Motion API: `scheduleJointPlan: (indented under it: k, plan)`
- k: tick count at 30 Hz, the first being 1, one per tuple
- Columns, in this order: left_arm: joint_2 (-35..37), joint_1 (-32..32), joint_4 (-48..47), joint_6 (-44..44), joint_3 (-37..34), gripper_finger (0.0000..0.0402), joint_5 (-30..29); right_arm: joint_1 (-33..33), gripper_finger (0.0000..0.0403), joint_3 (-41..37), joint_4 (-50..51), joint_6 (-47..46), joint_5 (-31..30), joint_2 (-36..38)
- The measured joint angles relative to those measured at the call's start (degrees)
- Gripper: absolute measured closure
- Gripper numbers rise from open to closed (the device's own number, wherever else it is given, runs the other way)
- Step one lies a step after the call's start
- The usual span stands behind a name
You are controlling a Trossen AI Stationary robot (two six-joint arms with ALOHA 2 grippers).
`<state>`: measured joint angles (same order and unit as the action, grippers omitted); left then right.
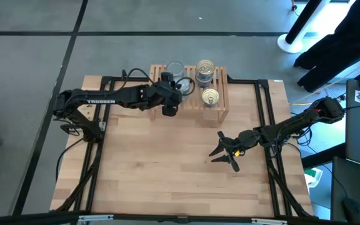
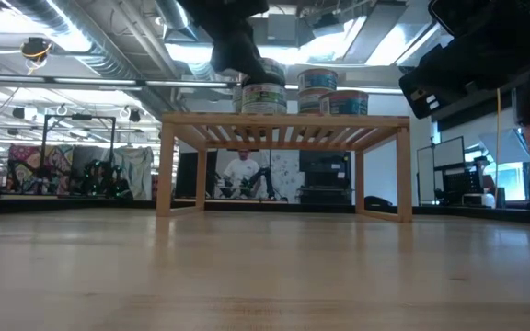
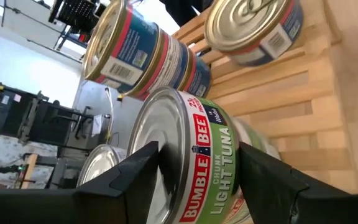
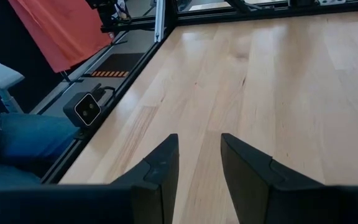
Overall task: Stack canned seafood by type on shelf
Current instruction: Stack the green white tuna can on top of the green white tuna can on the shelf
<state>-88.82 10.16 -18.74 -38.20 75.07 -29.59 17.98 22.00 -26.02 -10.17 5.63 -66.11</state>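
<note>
- left gripper [image 3: 194, 171] over the shelf [image 1: 220, 103], jaws pinching a green-label tuna tin [image 3: 185, 158] atop a stack.
- other tins [image 1: 205, 70] on the shelf at 12 o'clock.
- right gripper [image 1: 225, 152] at 4 o'clock above the worktop [image 1: 161, 169], jaws slightly apart, holding nothing.

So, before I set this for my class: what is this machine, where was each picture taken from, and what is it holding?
Two dark robot arms work at a wooden table. One picture looks straight down, one looks level across the tabletop, and one camera rides on each wrist. At the table's far edge stands a low slatted shelf carrying small round tins. The left hand has its fingers on either side of a green-labelled tuna tin at the shelf. The right hand waits over bare table, holding nothing.
</note>
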Motion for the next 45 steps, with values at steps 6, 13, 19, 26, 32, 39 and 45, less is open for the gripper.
scheduleJointPlan:
  k: [6, 13, 19, 26, 32, 39, 45]
  plan:
    - [0.0, -0.82, 0.37, 0.0, -0.01, 0.0196, -0.06, 0.0, 0.0283, 0.0, -0.02, 0.0, 0.0, 0.0]
    - [-0.24, -1.1, 0.55, -1.39, -0.02, 0.0196, -4.72, 0.0, 0.0283, 0.0, 0.0, 0.0, 0.01, 0.0]
    - [-0.31, -1.29, 0.53, 0.14, -0.02, 0.0167, -6.85, 0.0, 0.0283, 0.0, 0.0, 0.0, 0.0, 0.0]
    - [-0.31, -1.26, -0.06, 0.41, -0.03, 0.0136, -7.05, 0.0, 0.0283, 0.0, 0.0, 0.0, 0.01, 0.0]
    - [-0.31, -3.11, -0.35, -0.17, -0.07, 0.0138, -7.34, 0.0, 0.0283, 0.0, 0.0, 0.0, 0.0, 0.0]
    - [-0.31, -4.75, 0.14, -3.24, -0.07, 0.0137, -7.1, 0.0, 0.0283, 0.0, 0.0, 0.0, 0.0, 0.0]
    - [-0.31, -2.76, 3.48, -2.43, -0.07, 0.014, -7.06, 0.0, 0.0283, 0.0, 0.0, 0.0, 0.01, 0.0]
